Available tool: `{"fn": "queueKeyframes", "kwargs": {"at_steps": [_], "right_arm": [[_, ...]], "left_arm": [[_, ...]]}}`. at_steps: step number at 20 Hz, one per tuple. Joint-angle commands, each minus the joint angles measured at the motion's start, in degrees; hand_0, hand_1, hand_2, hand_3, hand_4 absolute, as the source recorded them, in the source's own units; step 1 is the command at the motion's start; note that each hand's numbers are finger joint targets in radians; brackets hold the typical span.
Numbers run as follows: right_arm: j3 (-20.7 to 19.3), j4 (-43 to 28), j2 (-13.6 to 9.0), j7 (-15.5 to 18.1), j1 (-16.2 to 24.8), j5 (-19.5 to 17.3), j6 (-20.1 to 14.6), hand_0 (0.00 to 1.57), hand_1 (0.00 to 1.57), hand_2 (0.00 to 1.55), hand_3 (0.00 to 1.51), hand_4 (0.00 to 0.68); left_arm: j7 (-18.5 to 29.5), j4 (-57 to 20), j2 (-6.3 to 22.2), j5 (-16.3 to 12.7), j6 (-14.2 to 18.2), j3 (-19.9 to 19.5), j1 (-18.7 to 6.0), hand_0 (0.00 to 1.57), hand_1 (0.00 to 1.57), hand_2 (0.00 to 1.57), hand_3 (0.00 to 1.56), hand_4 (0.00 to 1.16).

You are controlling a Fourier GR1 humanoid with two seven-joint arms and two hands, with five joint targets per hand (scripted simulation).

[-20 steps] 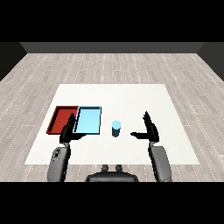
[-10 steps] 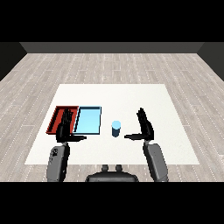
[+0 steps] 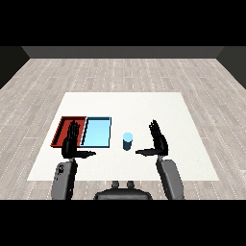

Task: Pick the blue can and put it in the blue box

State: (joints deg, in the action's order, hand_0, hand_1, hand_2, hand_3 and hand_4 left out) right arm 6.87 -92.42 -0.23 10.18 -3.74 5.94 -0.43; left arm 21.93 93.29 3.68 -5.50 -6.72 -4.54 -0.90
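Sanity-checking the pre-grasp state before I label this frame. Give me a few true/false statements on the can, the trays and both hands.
1. The blue can stands upright on the table, outside both trays. True.
2. The right hand is curled round the can. False: it is open, to the can's right, with a gap between them.
3. The light blue tray lies between the red tray and the can. True.
4. The left hand holds the can. False: it is open, over the near edge of the red tray, holding nothing.
5. The can lies inside the light blue tray. False: it stands on the table just right of that tray.
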Motion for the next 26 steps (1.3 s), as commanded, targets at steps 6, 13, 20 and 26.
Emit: {"fn": "queueKeyframes", "kwargs": {"at_steps": [6, 13, 20, 26], "right_arm": [[3.91, 3.01, 0.22, 1.28, -2.90, 3.75, -4.07, 0.00, 0.00, 0.00, 0.00, 0.000], [8.86, 5.47, 0.23, 2.06, -2.40, 8.24, -9.88, 0.00, 0.00, 0.00, 0.00, 0.000], [11.74, 22.27, 0.23, 12.71, -10.48, 15.44, -12.54, 0.00, 0.00, 0.00, 0.00, 0.000], [7.15, 24.36, 0.23, 10.72, -11.51, 17.28, -6.97, 0.00, 0.00, 0.00, 0.00, 0.000]], "left_arm": [[1.60, 0.06, -0.18, -0.54, -0.89, -0.39, 1.05, 0.00, 0.00, 0.00, 0.00, 0.00], [-2.63, 0.55, 1.47, -3.45, -1.20, -2.82, -3.07, 0.00, 0.00, 0.00, 0.00, 0.00], [-1.27, 1.87, 1.41, -3.17, -1.65, -2.75, 0.36, 0.00, 0.00, 0.00, 0.00, 0.00], [-2.73, -0.23, 2.93, -4.49, -2.03, -4.59, -3.56, 0.00, 0.00, 0.00, 0.00, 0.00]]}}
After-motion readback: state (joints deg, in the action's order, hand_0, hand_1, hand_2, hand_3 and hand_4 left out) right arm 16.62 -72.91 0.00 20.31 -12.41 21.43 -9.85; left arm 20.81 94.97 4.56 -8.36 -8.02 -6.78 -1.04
